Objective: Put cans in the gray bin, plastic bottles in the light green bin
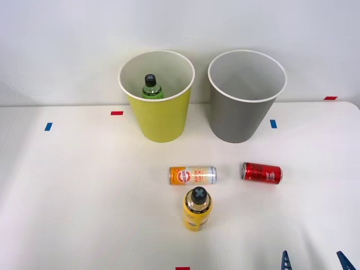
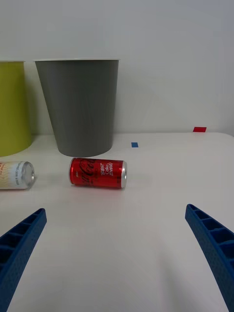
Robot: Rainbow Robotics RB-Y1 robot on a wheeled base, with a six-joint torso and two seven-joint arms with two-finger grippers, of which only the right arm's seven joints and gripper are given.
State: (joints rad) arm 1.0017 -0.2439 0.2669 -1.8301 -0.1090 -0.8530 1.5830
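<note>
Now red can (image 2: 98, 173) lies on side ahead of wide-spread, empty fingers (image 2: 22, 243), centred between, well apart.

Lighting bright, even, diffuse from overhead; the white table (image 1: 84, 197) shows no glare. Soft, faint shadows sit under the gray bin (image 1: 245, 95), the light green bin (image 1: 157, 95) and the red can (image 2: 98, 173). Both views in focus.
</note>
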